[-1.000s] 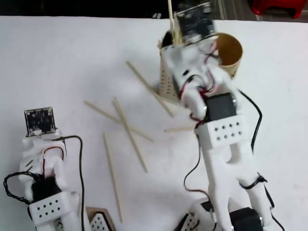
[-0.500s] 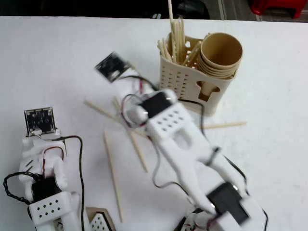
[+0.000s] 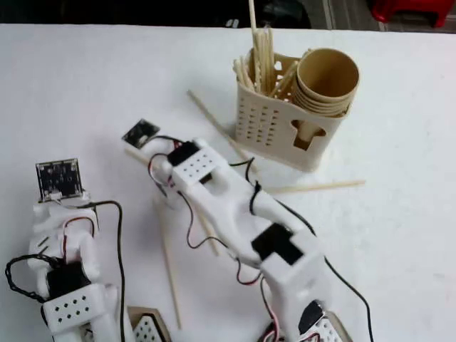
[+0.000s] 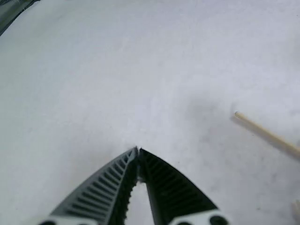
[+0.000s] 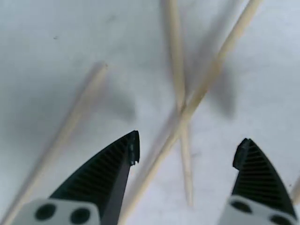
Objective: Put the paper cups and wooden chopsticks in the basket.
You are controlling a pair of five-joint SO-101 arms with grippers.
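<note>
Chopsticks [image 5: 185, 108] lay crossed on the tabletop [image 3: 85, 85] left of the basket [image 3: 263, 125], likely light, stiff and slippery, so your spread right claw [image 5: 187, 139] needed a mid-length pinch; your left claw [image 4: 138, 151] sat closed.

The flat white table [image 3: 85, 78] carries a cream perforated plastic basket [image 3: 274, 132], standing upright toward its far edge. Thin pale wooden chopsticks [image 3: 168, 267] lie loose on the surface (a crossed pair [image 5: 184, 107] among them), and one single stick [image 3: 317, 187] lies near the basket.
</note>
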